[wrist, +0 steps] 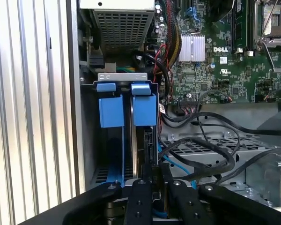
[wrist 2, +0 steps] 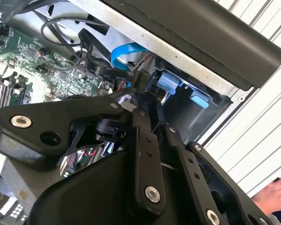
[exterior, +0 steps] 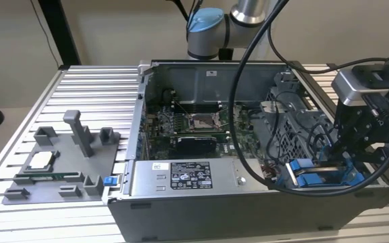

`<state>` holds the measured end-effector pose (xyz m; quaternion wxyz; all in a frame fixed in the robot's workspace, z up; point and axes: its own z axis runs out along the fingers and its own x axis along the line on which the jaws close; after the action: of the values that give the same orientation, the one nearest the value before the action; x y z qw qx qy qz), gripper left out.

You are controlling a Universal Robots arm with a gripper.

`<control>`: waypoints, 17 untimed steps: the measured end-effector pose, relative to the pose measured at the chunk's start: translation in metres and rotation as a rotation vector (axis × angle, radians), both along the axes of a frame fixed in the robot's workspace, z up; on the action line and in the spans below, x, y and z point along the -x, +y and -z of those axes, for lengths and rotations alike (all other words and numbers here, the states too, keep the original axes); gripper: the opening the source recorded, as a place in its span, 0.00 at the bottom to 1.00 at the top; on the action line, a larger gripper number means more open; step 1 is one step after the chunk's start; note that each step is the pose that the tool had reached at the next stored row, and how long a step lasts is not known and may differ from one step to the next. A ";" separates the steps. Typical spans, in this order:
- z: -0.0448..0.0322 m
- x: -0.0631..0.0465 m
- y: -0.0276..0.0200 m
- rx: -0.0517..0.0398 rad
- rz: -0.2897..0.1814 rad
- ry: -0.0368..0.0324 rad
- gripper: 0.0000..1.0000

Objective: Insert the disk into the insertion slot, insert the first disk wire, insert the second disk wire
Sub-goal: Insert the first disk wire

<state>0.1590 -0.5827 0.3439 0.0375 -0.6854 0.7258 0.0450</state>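
The disk stands edge-on in the insertion slot, and its bright blue frame tabs show at the bay's mouth. In the exterior view the slot lies at the case's near corner, on that view's right. My gripper reaches down into it. In both wrist views the gripper has its fingers drawn close on a black wire connector at the disk's end. A black cable trails from the connector.
A grey labelled power-supply box sits beside the slot, and the motherboard lies behind it. Loose black cables and a blue flat cable crowd the bay. A grey fixture plate lies on the exterior view's left. A hand rests on the ribbed table.
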 end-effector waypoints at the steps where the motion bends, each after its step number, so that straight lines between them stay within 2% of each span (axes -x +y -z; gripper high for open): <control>1: 0.0000 0.000 0.0000 0.0000 0.000 0.0000 0.00; 17: 0.0030 0.001 -0.0010 0.0003 0.010 0.0000 0.00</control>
<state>0.1583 -0.5838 0.3409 0.0376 -0.6818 0.7292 0.0447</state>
